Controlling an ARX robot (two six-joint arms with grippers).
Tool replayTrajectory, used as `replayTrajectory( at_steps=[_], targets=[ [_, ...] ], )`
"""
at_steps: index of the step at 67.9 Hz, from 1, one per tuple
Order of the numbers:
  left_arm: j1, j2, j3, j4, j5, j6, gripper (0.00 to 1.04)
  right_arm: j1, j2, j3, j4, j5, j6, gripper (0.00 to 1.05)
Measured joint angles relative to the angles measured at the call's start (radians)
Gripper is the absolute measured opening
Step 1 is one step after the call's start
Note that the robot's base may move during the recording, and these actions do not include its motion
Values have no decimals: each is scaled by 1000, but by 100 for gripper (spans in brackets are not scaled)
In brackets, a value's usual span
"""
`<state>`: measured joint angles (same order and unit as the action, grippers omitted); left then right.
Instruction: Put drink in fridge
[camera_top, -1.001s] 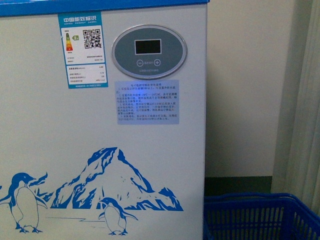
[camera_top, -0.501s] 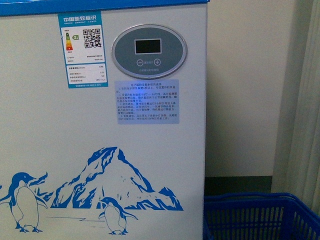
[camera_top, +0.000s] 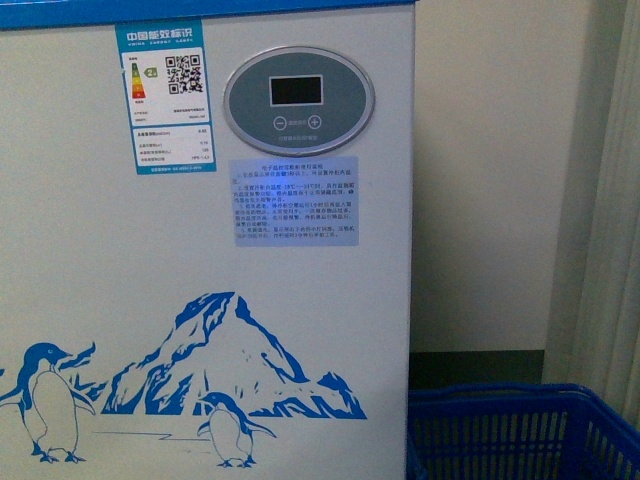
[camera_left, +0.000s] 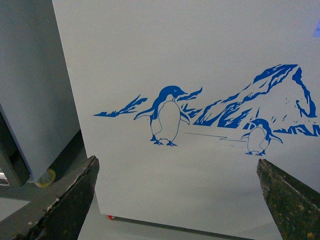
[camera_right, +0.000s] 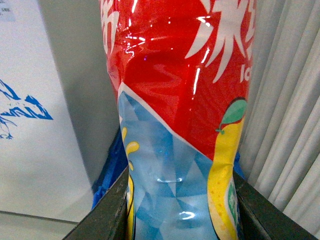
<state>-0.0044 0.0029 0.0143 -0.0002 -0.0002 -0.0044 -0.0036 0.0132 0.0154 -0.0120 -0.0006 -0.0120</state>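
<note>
Red-labelled and glossy, the drink (camera_right: 180, 115) sits between the fingers of the right hand (camera_right: 181, 212), which is clamped on its body. The left hand (camera_left: 176, 200) hangs spread wide and empty, facing the penguin picture on the fridge (camera_top: 200, 300). In the front view the fridge's white front fills the 9 o'clock side, its control panel (camera_top: 298, 102) near 12. A blue plastic basket (camera_top: 520, 435) sits at 5 o'clock, just beside it. Carrying seems to be the step in hand. The lids are out of view, so the next move likely calls for raising the bottle above the blue rim (camera_top: 200, 12).
</note>
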Motion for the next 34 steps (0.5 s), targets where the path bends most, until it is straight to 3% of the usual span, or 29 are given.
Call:
replayTrajectory(
  at_steps=[34],
  targets=[
    [0, 0, 0, 0, -1, 0, 97, 0, 0, 0, -2, 0, 0, 40]
  ],
)
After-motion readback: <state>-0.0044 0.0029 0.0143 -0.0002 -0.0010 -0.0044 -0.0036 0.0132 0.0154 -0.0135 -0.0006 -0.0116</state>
